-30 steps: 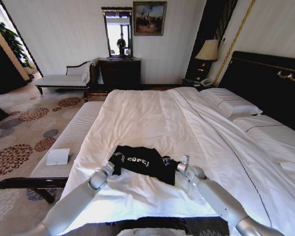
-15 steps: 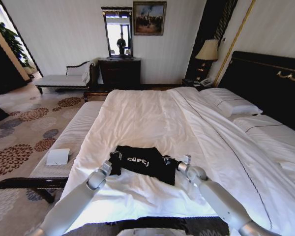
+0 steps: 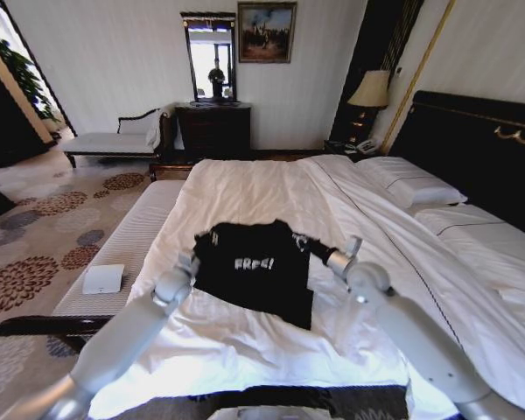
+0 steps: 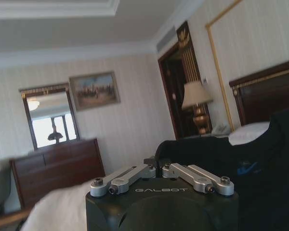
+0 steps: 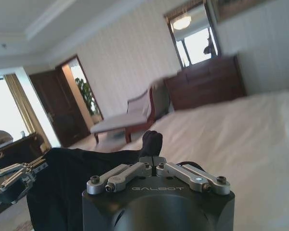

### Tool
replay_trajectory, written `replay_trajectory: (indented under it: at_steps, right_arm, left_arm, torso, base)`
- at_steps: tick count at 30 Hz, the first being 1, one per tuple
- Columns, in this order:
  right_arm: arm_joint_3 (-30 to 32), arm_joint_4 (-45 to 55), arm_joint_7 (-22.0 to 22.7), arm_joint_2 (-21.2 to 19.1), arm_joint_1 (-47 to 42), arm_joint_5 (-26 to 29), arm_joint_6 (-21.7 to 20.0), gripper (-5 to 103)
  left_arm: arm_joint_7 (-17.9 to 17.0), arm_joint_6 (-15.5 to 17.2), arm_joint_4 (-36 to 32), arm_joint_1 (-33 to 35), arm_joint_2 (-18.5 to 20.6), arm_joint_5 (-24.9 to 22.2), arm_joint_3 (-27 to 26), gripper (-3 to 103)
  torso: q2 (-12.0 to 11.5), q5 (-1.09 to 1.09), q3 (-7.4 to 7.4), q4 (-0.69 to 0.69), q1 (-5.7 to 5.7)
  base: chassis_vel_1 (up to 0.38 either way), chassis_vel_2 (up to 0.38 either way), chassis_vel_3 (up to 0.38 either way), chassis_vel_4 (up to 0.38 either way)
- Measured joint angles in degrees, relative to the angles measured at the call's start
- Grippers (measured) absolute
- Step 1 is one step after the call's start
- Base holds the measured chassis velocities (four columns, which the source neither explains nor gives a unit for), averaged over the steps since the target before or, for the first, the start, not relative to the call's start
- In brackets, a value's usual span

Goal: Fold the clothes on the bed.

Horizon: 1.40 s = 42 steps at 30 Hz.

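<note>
The clothes are one black T-shirt with white "FREE!" lettering, held up by its two upper corners over the near part of the bed. My left gripper is shut on the shirt's left corner, and my right gripper is shut on the right corner. The shirt hangs spread between them, its lower edge reaching down to the white duvet. In the left wrist view the left gripper pinches black cloth. In the right wrist view the right gripper pinches the shirt, with the left gripper farther off.
A pale striped bench stands along the bed's left side with a white flat object on it. White pillows and the dark headboard are at the right. A dresser, a lamp and a chaise stand beyond.
Both grippers have risen and moved away from me with the shirt's corners. The shirt went from a crumpled heap to hanging spread, with its lettering facing me.
</note>
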Motion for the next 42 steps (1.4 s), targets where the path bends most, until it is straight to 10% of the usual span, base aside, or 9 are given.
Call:
replay_trajectory:
  at_steps: [20, 34, 42]
  right_arm:
    - [-6.95, -4.06, 7.35, -10.45, 32.55, 16.74, -1.81, 0]
    - [-0.61, 0.78, 7.72, -13.91, 28.63, 19.93, -1.86, 0]
    - [13.11, 16.75, 9.71, -20.29, 14.78, 26.42, -2.62, 0]
  left_arm:
    - [-5.92, 6.29, 2.71, -37.01, 4.42, -17.99, 11.65, 1]
    - [-7.78, 7.79, -7.1, -42.51, 12.54, -24.43, 14.79, 1]
    - [-9.48, 8.34, -22.79, -26.65, 23.12, -27.09, 2.09, 1]
  torso:
    - [-0.01, -0.03, 0.01, 0.02, 0.03]
    - [-0.01, 0.02, -0.01, 0.0, 0.0]
    - [0.01, -0.05, -0.01, 0.02, -0.02]
  base:
    - [0.0, 0.0, 0.0, 0.0]
    - [0.0, 0.0, 0.0, 0.0]
    - [0.0, 0.0, 0.0, 0.0]
